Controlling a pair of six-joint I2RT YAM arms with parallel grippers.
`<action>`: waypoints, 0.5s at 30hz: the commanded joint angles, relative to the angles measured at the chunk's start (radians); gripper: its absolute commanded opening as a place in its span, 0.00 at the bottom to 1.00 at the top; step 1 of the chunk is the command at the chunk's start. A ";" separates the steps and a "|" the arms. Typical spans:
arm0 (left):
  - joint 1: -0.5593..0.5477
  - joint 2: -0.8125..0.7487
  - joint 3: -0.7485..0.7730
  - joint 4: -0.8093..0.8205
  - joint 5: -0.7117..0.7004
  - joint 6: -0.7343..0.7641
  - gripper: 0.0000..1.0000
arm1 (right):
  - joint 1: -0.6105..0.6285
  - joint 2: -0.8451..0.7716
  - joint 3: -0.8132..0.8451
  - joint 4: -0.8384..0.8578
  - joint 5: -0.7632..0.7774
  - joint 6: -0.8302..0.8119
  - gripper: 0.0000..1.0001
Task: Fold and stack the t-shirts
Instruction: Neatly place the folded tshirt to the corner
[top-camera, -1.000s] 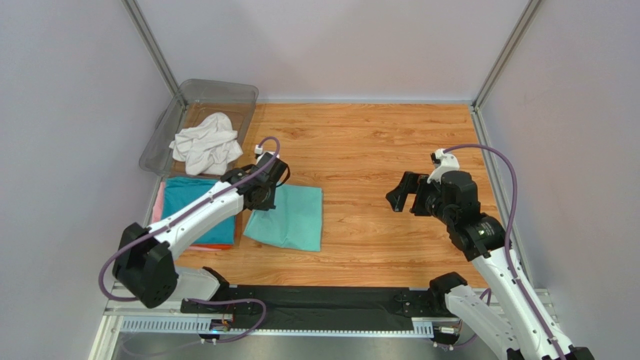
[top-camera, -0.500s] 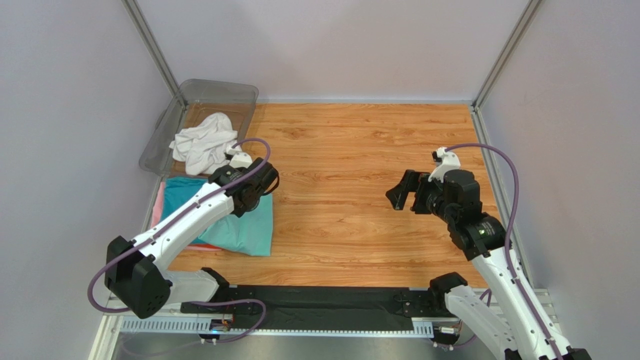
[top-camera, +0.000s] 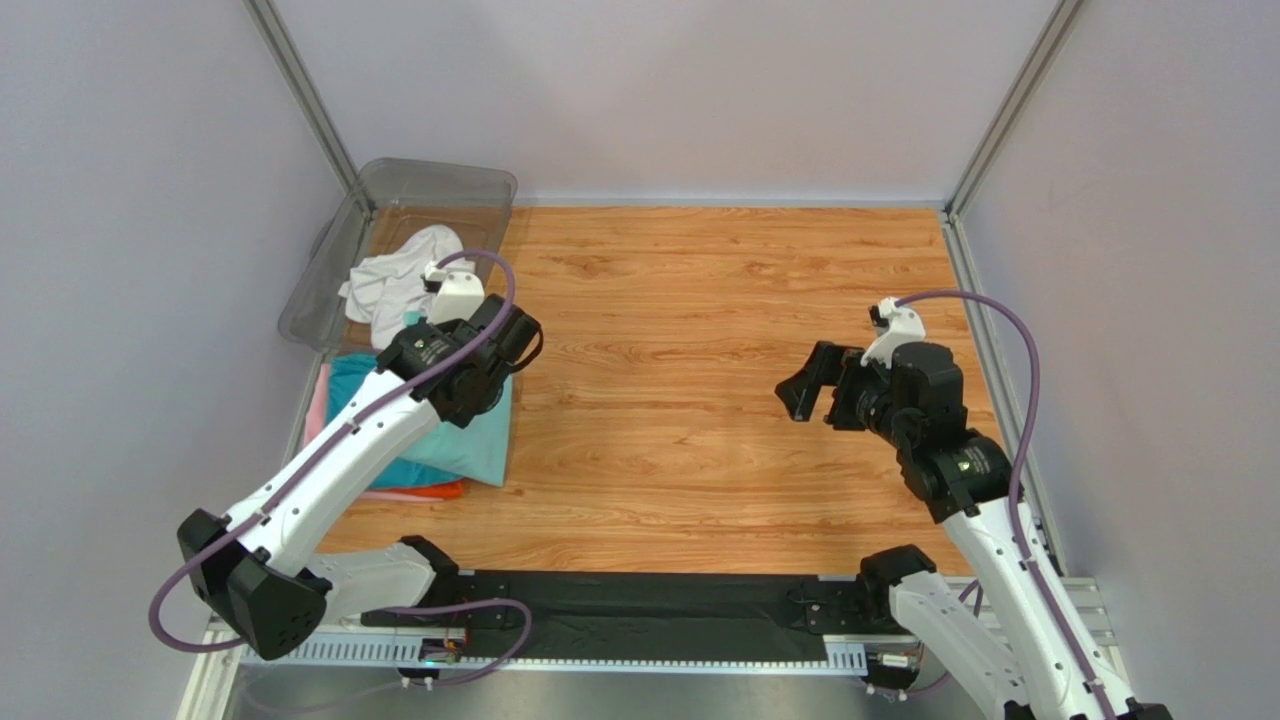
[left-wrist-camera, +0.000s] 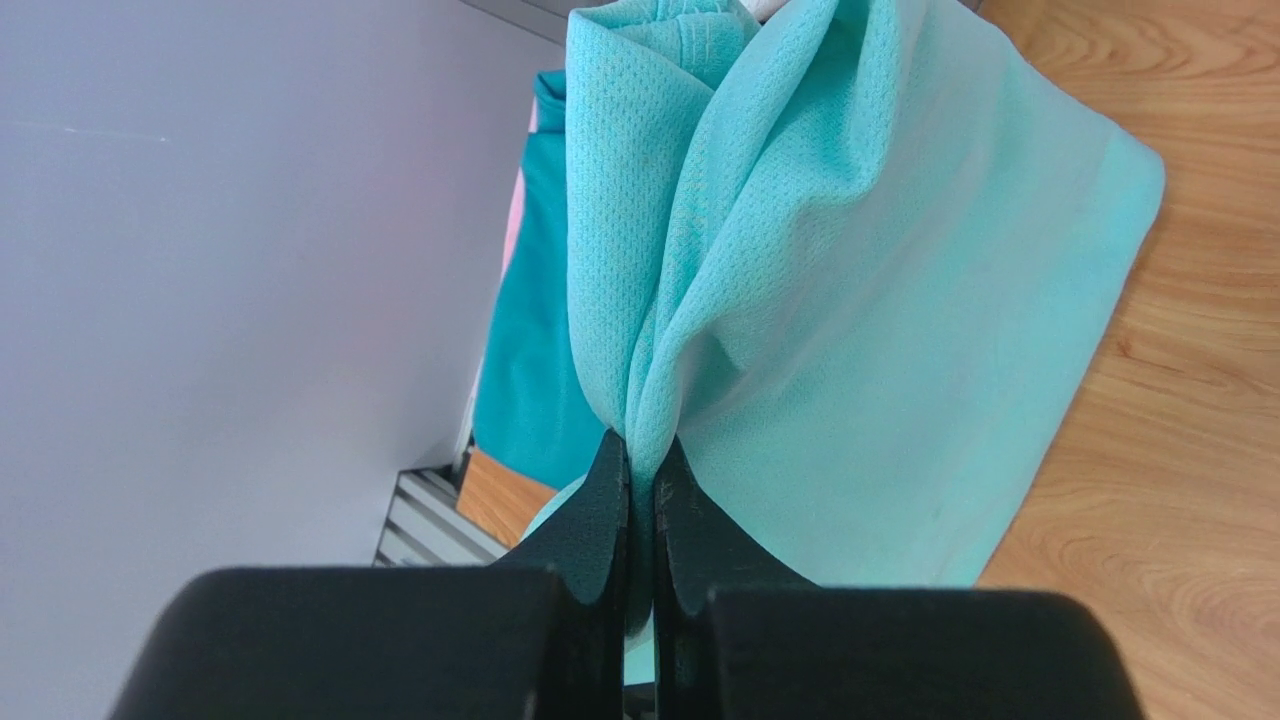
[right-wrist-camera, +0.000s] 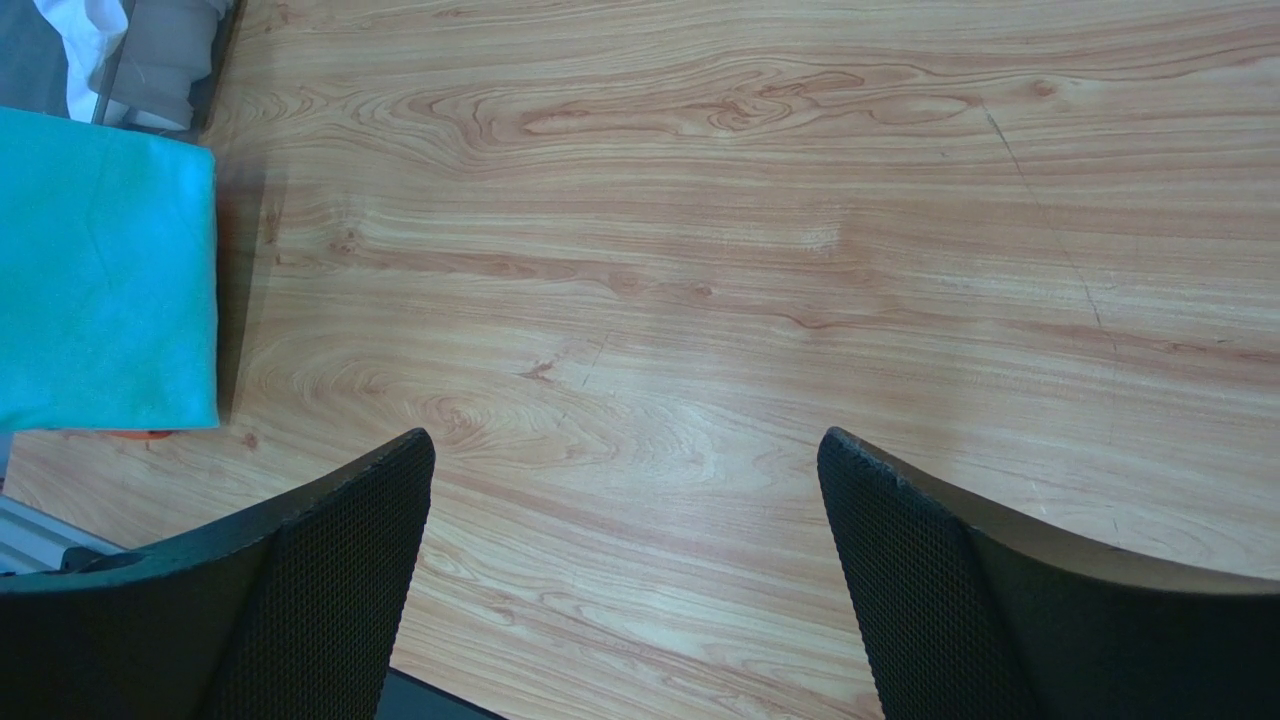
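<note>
**A:** Where is the mint t-shirt (left-wrist-camera: 887, 315) now?

**B:** Near the left edge of the table (top-camera: 721, 300), folded and held up over the stack. The teal-blue t-shirt (top-camera: 349, 393) is under it, with a pink edge (top-camera: 317, 402) and an orange edge (top-camera: 428, 491) showing lower down. The left gripper (left-wrist-camera: 639, 477) is clamped tight on a bunched ridge of the mint cloth, which rises into its fingers.

**A:** And the right gripper (right-wrist-camera: 624, 510)?

**B:** Jaws wide, nothing in them. It hangs over bare wood on the right, well apart from the shirts.

**A:** What could go wrong from here?

**B:** First, alignment. The mint fold's right edge seems to reach past the stack toward the wood, so a release here would likely leave it off-square. Second, the pinch gathers more than one layer into a peak — opening while that peak is lifted could drop it as a crease or let the fold fall open.

**A:** Could dragging it further left fix that?

**B:** It might, but cloth on cloth grips. A pull could skew the teal-blue shirt beneath or push the pile toward the left wall. The white t-shirt (top-camera: 394, 285) also lies crumpled in the clear bin (top-camera: 436, 183) just beyond the wrist — a swing toward the far side might catch it.
</note>
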 joint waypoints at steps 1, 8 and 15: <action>0.005 -0.054 0.061 0.019 -0.033 0.054 0.00 | -0.011 -0.013 0.001 0.045 -0.015 -0.007 1.00; 0.026 -0.121 0.082 0.016 0.034 0.123 0.00 | -0.026 0.005 0.002 0.048 -0.048 -0.009 1.00; 0.058 -0.187 0.155 -0.006 0.065 0.135 0.00 | -0.051 0.004 -0.001 0.045 -0.051 -0.003 1.00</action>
